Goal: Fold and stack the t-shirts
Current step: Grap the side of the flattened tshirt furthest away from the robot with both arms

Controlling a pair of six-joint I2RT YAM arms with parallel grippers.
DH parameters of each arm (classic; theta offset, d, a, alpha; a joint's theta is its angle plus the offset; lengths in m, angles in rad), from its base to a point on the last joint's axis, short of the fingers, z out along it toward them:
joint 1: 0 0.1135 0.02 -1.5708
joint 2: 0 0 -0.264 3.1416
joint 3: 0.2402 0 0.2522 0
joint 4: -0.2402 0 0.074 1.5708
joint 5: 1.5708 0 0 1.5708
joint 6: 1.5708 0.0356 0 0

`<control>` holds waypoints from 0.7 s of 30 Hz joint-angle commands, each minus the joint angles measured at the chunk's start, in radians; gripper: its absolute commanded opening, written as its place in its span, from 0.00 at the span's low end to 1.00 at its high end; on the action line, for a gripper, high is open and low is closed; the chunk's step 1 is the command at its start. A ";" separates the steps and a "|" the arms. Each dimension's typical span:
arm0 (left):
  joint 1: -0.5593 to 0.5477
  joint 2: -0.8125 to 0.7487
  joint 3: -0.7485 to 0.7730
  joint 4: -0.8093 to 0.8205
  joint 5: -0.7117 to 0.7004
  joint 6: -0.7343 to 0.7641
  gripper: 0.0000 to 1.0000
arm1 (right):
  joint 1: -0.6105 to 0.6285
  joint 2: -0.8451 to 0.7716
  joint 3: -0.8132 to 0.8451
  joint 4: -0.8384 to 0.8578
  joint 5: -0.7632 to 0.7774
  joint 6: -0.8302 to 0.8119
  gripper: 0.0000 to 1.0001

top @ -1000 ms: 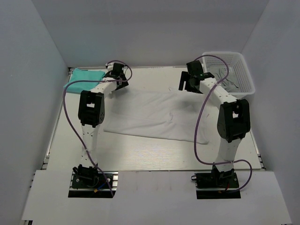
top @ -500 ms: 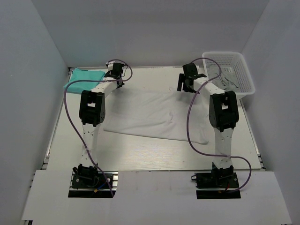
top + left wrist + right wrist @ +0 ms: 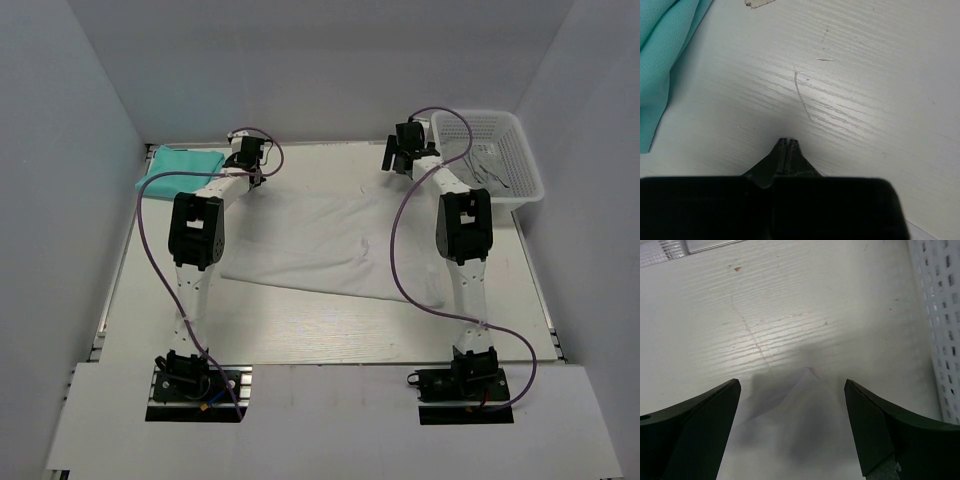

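The white t-shirt [image 3: 330, 245] lies spread flat across the middle of the table. The teal t-shirt [image 3: 180, 165] sits folded at the far left corner and also fills the left edge [image 3: 665, 60] of the left wrist view. My left gripper [image 3: 247, 172] is at the white shirt's far left corner, shut [image 3: 788, 142], tips pressed together on the tabletop. A cloth edge runs under the fingers, but no cloth shows between the tips. My right gripper [image 3: 400, 165] hangs open [image 3: 791, 383] over the shirt's far right corner [image 3: 805, 430], which peaks between the fingers.
A white mesh basket [image 3: 520, 190] stands at the far right, its wall [image 3: 940, 315] close beside my right fingers. Grey walls enclose the table on three sides. A scrap of tape [image 3: 760, 2] lies ahead of the left gripper.
My left gripper has shut at the shirt's far left corner. The right arm has stretched farther back, carrying its open gripper to the shirt's far right corner.
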 commanded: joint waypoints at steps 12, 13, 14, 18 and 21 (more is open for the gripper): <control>0.007 -0.056 -0.095 -0.061 0.013 0.005 0.00 | -0.027 0.093 0.117 0.011 -0.049 0.009 0.46; 0.007 -0.066 -0.095 -0.061 0.013 0.005 0.00 | -0.027 0.092 0.117 0.011 -0.052 0.012 0.41; 0.007 -0.066 -0.095 -0.061 0.013 0.005 0.00 | -0.028 0.092 0.117 -0.002 -0.055 0.017 0.18; 0.007 -0.084 -0.104 -0.061 0.003 0.005 0.00 | -0.029 0.067 0.102 -0.012 -0.031 0.023 0.00; 0.007 -0.119 -0.115 -0.061 0.003 0.005 0.00 | -0.027 0.012 0.065 -0.006 -0.028 0.009 0.00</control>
